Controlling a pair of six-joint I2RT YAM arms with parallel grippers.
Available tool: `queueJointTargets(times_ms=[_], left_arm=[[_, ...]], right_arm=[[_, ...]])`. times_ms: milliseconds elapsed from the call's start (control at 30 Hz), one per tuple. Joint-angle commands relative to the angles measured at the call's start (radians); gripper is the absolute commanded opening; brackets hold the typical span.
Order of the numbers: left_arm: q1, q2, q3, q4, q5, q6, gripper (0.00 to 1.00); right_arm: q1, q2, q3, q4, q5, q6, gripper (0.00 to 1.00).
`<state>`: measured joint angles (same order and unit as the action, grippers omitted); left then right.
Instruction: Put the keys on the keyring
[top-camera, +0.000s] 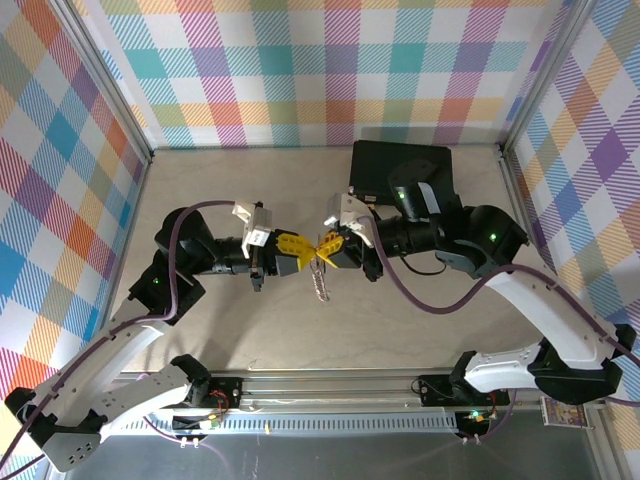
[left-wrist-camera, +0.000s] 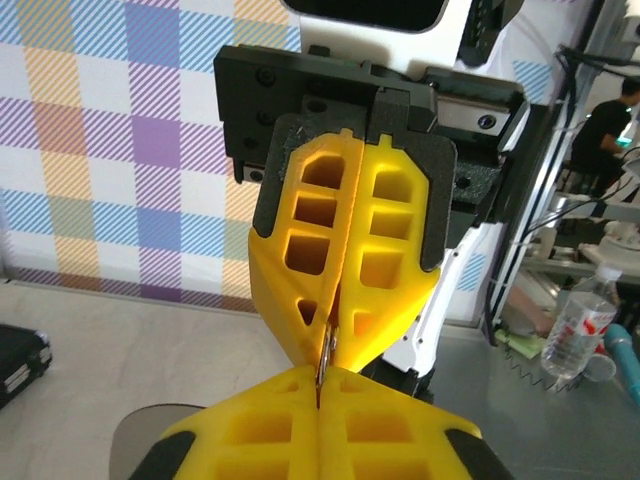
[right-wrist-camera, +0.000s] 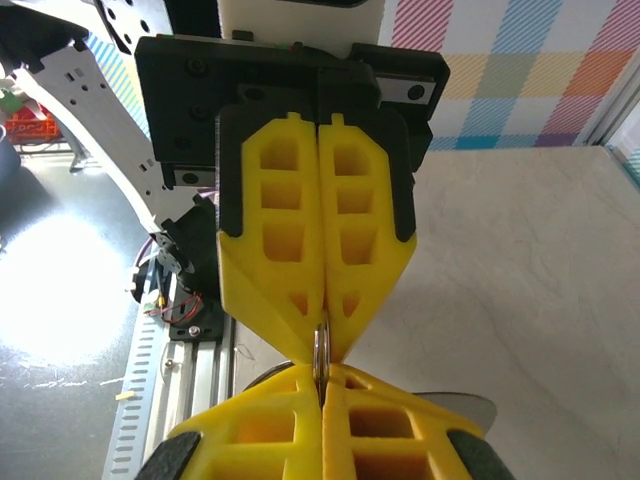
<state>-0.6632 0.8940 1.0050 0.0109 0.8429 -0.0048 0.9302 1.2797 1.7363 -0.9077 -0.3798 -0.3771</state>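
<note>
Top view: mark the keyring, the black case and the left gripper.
keyring (top-camera: 320, 283): top view, on its hanging chain.
black case (top-camera: 385, 160): top view, bare lid.
left gripper (top-camera: 312, 249): top view, between its fingertips.

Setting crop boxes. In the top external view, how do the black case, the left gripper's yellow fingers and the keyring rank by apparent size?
1. black case, partly hidden by the right arm.
2. left gripper's yellow fingers.
3. keyring, thin and dangling.
2 and 3 look similar in length; the fingers are broader.
</note>
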Motion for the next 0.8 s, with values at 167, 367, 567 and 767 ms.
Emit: queueJointTargets(times_ms=[167, 367, 567, 767], left_arm=[[-0.01, 0.015, 0.104, -0.34, -0.125, 0.239, 0.18], [-0.01, 0.036, 0.118, -0.345, -0.11, 0.249, 0.11], [-0.012, 0.039, 0.098, -0.3, -0.074, 0.22, 0.09], [-0.012, 0.057, 0.089, -0.261, -0.068, 0.21, 0.2]], right_arm=[[0.004, 0.102, 0.138, -0.212, 0.042, -0.111, 0.0], [0.006, 0.135, 0.152, -0.249, 0.013, -0.124, 0.0], [0.006, 0.13, 0.145, -0.232, -0.003, -0.113, 0.0], [0.007, 0.133, 0.135, -0.23, -0.017, -0.107, 0.0]])
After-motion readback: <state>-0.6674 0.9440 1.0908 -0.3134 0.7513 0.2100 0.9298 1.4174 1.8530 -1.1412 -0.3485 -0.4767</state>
